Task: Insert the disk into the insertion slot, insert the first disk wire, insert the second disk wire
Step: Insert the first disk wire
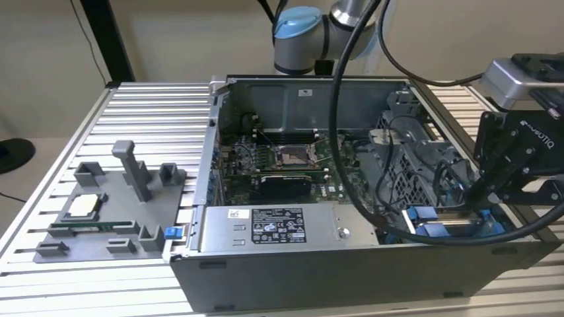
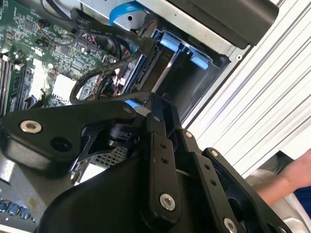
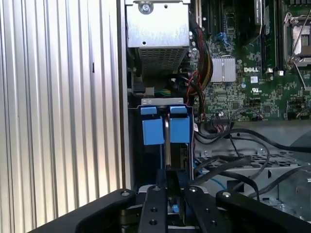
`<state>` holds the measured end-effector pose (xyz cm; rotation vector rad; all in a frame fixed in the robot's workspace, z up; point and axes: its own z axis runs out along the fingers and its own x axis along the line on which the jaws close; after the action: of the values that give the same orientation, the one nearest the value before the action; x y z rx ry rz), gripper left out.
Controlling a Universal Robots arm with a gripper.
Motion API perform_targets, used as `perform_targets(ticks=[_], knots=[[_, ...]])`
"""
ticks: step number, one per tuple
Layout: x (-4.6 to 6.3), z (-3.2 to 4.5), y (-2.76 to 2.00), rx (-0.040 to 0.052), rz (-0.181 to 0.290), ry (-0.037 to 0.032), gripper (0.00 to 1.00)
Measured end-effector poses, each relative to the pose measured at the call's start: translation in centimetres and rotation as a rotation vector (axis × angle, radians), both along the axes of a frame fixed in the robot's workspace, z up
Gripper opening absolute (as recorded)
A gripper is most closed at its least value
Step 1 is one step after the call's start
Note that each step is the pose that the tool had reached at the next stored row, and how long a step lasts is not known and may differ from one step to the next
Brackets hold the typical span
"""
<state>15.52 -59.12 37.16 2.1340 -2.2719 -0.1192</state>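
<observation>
Closest in both wrist views is the gripper (image 3: 168,187) (image 2: 146,99), its black body low over the corner of the open computer case (image 1: 352,277) on the exterior view's right. A sliver of bright blue sits at its tip, part of the disk (image 3: 175,208) (image 2: 131,103). The rest is in plain view in the bay, and the jaws are shut above the disk, not holding it. Just beyond lies the insertion slot (image 3: 155,160) (image 2: 180,82), a dark grey-walled bay. Two blue tabs (image 3: 153,128) (image 2: 172,42) stand side by side at its far end, with a thin silver strip between them. Past the tabs is the grey power-supply box (image 3: 158,24) (image 1: 282,228), and loose black cables (image 3: 252,136) trail beside the bay. Further in is the green motherboard (image 3: 238,73) with its square silver socket (image 1: 289,156). The case rests on a ribbed metal worktop (image 1: 150,105) (image 3: 58,97). A person's arm (image 2: 296,179) shows at the worktop's edge in the second wrist view. Well apart, on the exterior view's left, a grey fixture (image 1: 115,211) stands on the worktop. The robot arm (image 1: 300,33) rises behind the case.
</observation>
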Motion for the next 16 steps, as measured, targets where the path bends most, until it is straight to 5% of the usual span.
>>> perform_targets(ticks=[5,11,16], knots=[[1.5,-0.24,0.48,0.0000,0.000,0.0000,0.00],[1.6,-0.78,1.57,0.0000,0.000,-0.0030,0.00],[1.6,-1.48,2.03,0.0001,0.003,-0.0071,0.00]])
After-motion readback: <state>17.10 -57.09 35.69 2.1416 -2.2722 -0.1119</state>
